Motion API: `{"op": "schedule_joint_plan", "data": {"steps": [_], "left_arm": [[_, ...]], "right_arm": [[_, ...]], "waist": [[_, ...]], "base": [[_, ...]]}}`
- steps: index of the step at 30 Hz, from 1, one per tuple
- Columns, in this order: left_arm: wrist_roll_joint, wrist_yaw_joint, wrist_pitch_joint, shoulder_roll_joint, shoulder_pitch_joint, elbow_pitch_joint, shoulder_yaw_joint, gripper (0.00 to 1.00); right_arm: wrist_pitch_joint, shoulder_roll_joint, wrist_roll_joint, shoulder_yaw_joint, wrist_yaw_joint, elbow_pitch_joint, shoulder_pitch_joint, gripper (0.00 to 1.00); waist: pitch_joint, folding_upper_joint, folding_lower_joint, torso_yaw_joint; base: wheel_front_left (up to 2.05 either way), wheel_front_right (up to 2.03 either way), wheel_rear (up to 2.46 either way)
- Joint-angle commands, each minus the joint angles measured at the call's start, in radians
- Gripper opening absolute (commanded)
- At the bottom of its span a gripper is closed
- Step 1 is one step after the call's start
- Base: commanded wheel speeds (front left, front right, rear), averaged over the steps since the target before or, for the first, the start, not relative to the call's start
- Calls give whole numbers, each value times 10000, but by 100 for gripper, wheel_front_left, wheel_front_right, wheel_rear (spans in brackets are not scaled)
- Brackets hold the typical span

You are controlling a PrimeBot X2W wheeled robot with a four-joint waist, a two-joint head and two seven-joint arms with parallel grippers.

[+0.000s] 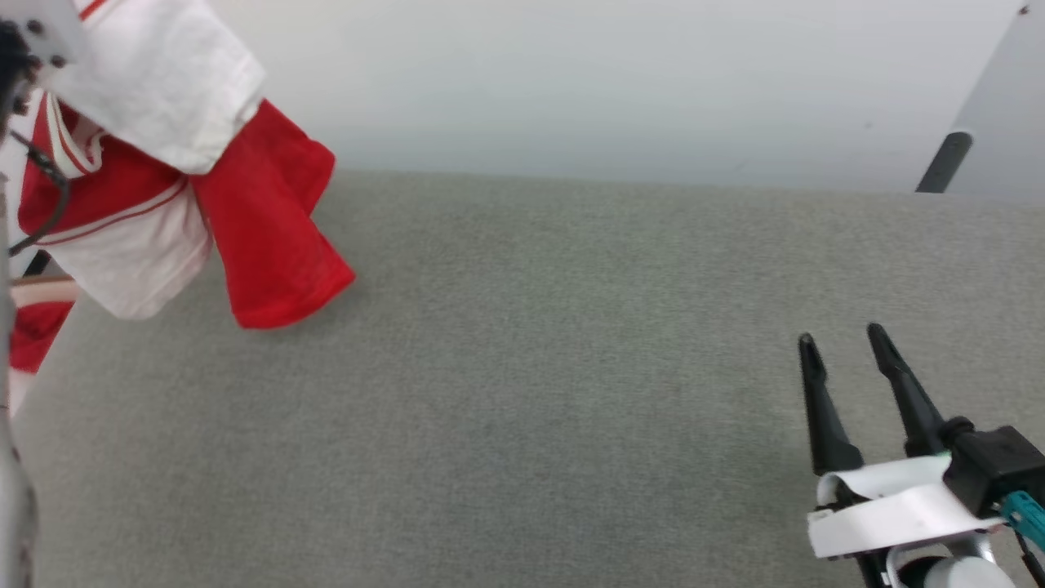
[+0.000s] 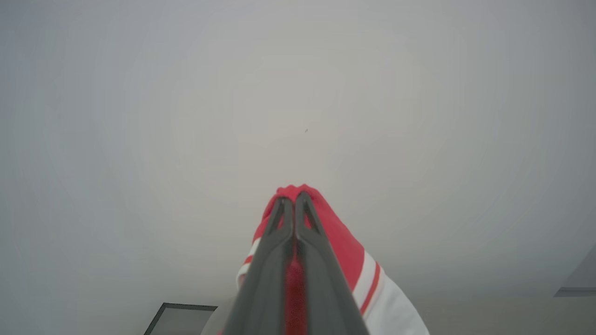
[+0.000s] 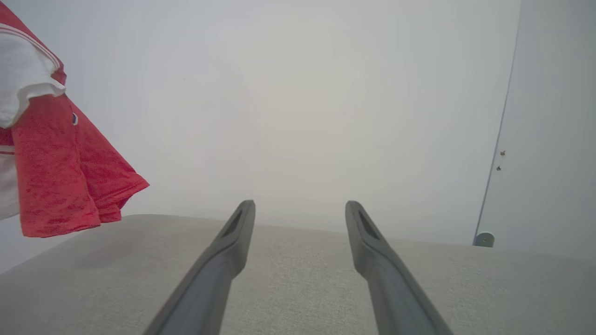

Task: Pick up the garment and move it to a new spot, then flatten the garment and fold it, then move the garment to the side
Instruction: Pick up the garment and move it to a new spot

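Nothing to read at this moment. The garment (image 1: 269,229) hangs bunched up, its red and white folds facing out, and no letter or number on it is legible. In the right wrist view a small dark mark (image 3: 74,119) sits on the red cloth, too tiny to make out.

Here's the broad grey-green surface covered in woven fabric (image 1: 522,392), flat and even from side to side. Its far edge runs straight across the head view. In the right wrist view the same cloth top (image 3: 298,279) carries a soft shadow (image 3: 100,253) near its far left edge.
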Motion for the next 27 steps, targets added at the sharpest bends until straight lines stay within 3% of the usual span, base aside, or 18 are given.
{"op": "schedule_joint_plan", "data": {"steps": [1,5,10,21,27], "left_arm": [[-141,-26,174,-105,258,-249,-51,0],[-374,55,732,-283,590,-957,-120,0],[-639,685,1752,-610,1644,-2498,-124,0],[-784,3117,4240,-1376,4541,-6775,-318,0],[-736,3888,5344,-1880,5736,-8493,-942,0]], "right_arm": [[-25,0,-99,-192,4,-40,144,100],[-6,15,-191,-558,4,-103,252,100],[26,6,-299,-1167,4,-240,378,100],[52,-37,-564,-2317,4,-558,537,100],[-17,18,-662,-2700,4,-518,454,100]], "waist": [[-147,0,0,-218],[-180,0,0,-443],[-136,0,0,-911],[279,0,0,-1969],[563,0,0,-2489]], "base": [[0,0,0],[0,0,0],[0,0,0],[0,0,0],[0,0,0]]}}
